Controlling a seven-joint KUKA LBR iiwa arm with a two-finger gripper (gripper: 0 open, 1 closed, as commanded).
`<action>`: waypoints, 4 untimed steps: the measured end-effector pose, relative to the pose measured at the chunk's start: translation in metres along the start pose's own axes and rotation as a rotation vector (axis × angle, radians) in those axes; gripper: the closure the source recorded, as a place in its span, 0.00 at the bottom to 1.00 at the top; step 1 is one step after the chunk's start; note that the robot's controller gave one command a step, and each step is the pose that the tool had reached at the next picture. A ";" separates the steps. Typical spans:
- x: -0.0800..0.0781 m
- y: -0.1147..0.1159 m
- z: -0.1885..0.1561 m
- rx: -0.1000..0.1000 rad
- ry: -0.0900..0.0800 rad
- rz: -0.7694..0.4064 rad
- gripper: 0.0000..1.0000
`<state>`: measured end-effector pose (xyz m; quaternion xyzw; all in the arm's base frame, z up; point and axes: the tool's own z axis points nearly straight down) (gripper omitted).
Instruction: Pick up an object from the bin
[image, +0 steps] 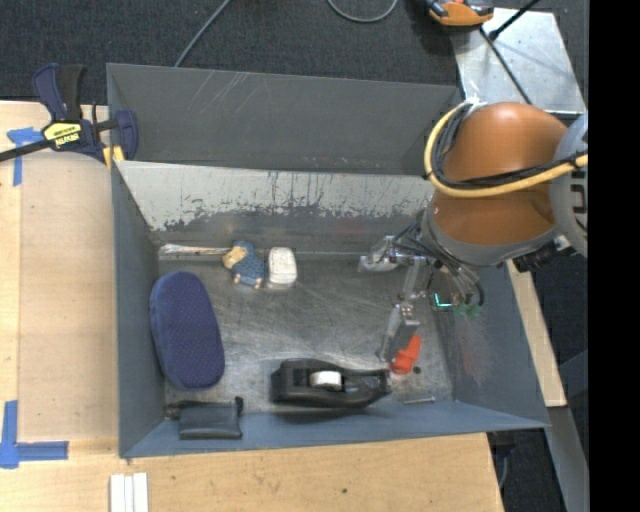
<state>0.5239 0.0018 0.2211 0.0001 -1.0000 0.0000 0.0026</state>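
Tape dispenser (328, 385) lies against the bin's (300, 120) near wall; left of it, an oval case (185, 330); behind it, a figure (245, 266) beside a block (283, 268).

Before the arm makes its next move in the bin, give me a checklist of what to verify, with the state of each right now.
1. Position: the tool is at the small orange-red piece, front right: ok.
2. Piece held: cannot tell.
3. Neighbour: the black tape dispenser lies close on the piece's view-left; touching or apart: cannot tell.
4. Wall: tool apart from the bin's right wall: ok.
5. Others: blue oval pad and small things at the back lie well away: ok.
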 end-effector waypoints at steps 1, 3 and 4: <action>0.038 0.048 0.100 -0.001 0.002 -0.056 0.00; 0.034 0.066 0.145 0.005 -0.009 -0.085 1.00; 0.037 0.068 -0.007 0.000 -0.011 -0.092 1.00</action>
